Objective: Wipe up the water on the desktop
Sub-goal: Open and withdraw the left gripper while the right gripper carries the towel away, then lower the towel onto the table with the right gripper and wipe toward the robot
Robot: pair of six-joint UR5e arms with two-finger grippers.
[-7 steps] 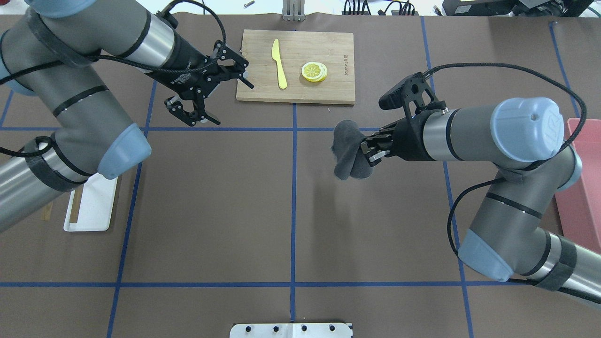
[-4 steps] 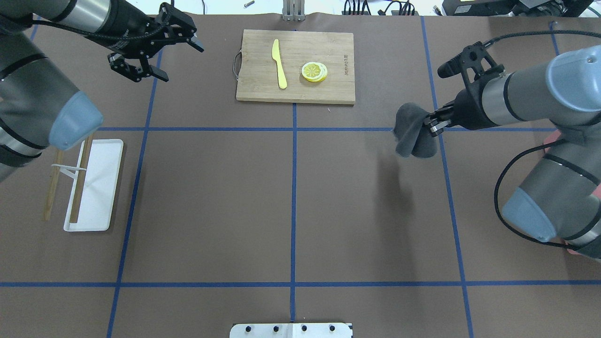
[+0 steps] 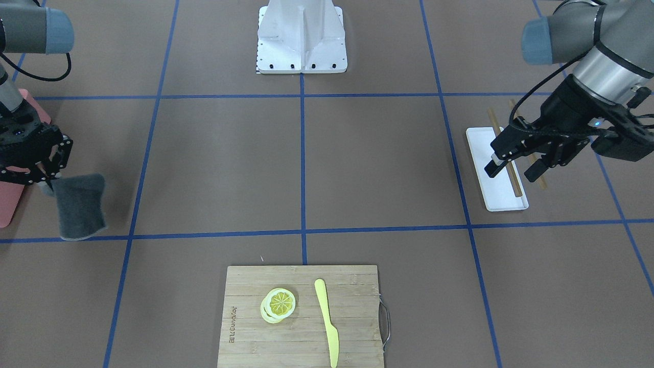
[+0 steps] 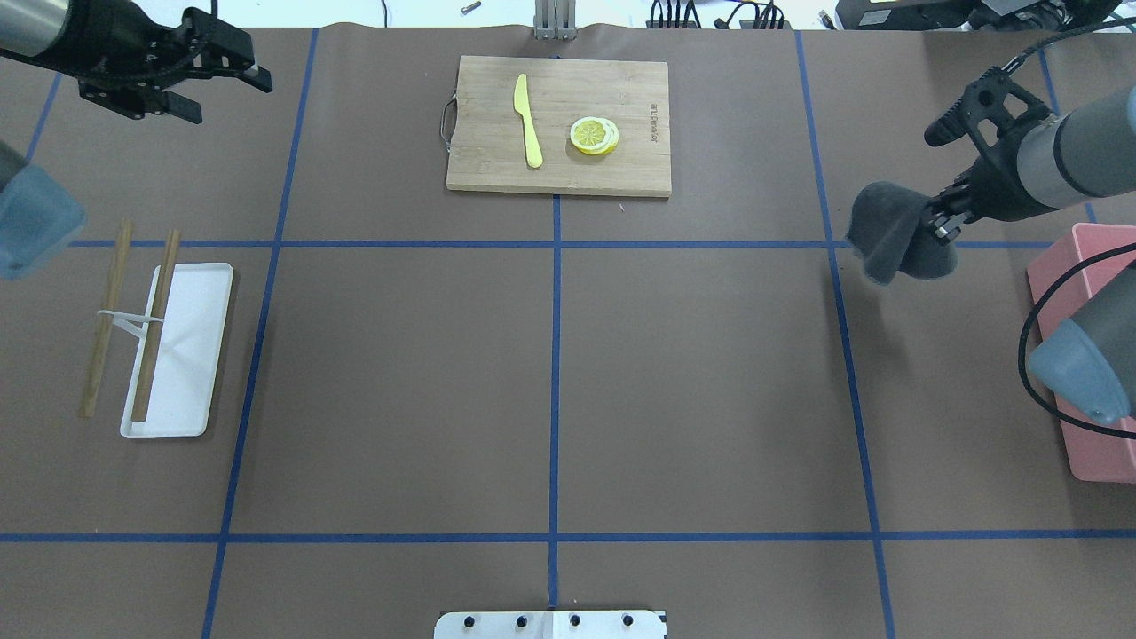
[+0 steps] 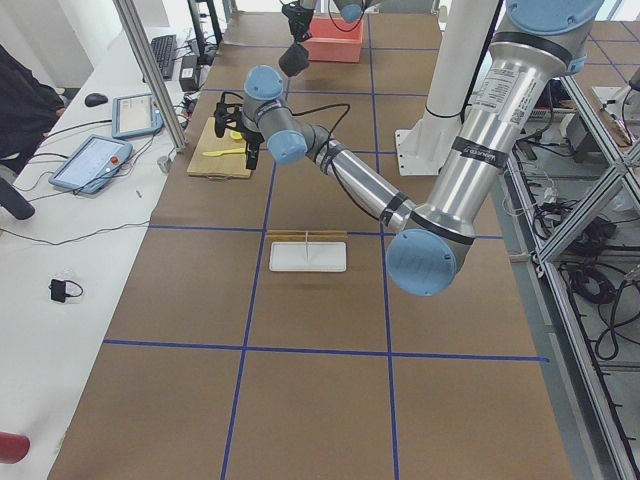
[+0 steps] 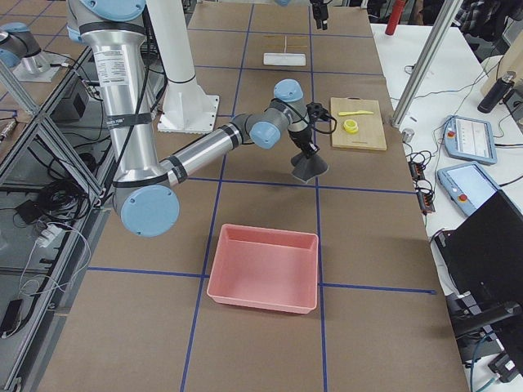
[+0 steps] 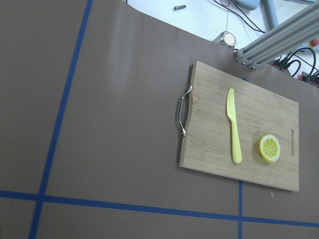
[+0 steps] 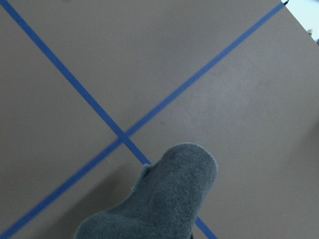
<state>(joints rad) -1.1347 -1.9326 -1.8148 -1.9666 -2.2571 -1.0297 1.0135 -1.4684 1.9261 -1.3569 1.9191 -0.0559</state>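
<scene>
Left jaws spread wide and empty, high over the far left of the tabletop (image 4: pixel 399 382), which lies under both jaws. Cutting board (image 4: pixel 621 169) sits between the two jaws. Right jaws pinch a gray cloth (image 4: pixel 892 244) that hangs below them, above the tabletop. Pink bin (image 4: pixel 1096 444) is near the right jaws.

Looked steeply down on the desktop (image 4: pixel 399 382) from behind the base (image 4: pixel 550 625) and, facing it, from opposite. Looked along from both ends, farther off. Sat close at each wrist. Shared the cutting board (image 4: pixel 557 124) between overhead, front and left-wrist views.
</scene>
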